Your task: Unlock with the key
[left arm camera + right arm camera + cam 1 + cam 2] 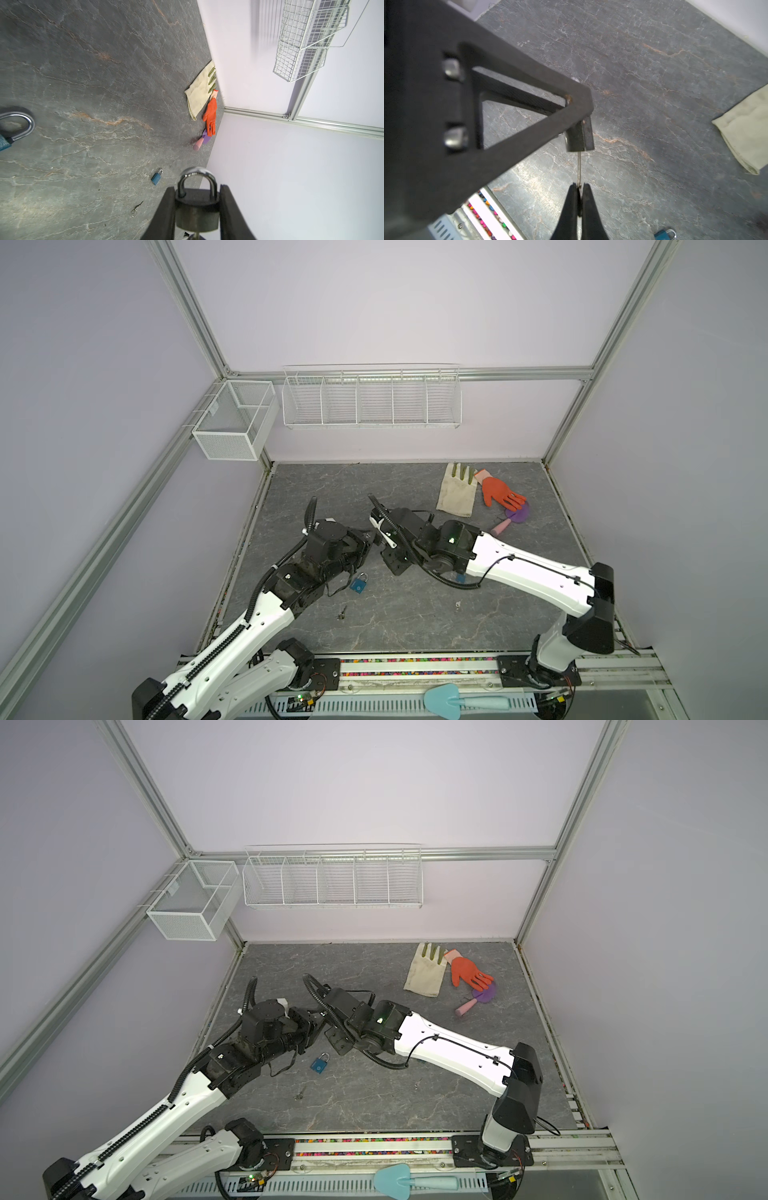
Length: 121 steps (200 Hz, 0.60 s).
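Metal key pinched by closed right claw may bend if padlock twists within clamping left claw.

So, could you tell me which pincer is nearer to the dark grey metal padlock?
Left. The left pincer clamps the dark grey metal padlock by its sides. The right pincer pinches the thin metal key reaching the lock's underside, without touching the lock itself.

Even, diffuse overhead light leaves only soft shadows on the grey veined stone-pattern tabletop. The right arm's glossy white shell is nearly overexposed in both top views. The close black foreground in the right wrist view is blurred.
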Motion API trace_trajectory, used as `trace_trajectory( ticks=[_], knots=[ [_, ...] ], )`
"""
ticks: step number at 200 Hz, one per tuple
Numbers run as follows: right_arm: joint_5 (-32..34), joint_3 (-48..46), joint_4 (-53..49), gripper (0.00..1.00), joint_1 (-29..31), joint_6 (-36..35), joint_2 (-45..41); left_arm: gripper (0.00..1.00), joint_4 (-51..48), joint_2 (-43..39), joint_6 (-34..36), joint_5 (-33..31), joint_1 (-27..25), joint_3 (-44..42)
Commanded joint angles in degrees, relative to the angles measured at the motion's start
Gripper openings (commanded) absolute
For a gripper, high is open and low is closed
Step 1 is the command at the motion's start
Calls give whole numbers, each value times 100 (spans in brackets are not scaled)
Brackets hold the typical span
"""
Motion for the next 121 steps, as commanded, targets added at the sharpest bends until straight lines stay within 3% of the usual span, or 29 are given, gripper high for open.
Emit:
trace_trajectory(
  ticks=[1, 19, 77, 121],
  knots=[
    [-862, -152, 1160, 7, -166, 254, -366, 0, -29, -108, 192, 283, -103, -117],
    [-927, -341, 1263, 6, -244, 395, -492, 0, 191, -132, 200, 299, -103, -195],
    [528, -63, 334, 7, 60, -23, -160, 0, -206, -229, 186, 25, -94, -25],
    [674, 158, 443, 7, 153, -190, 46, 0, -78, -95, 74, 449, -101, 137]
  ],
)
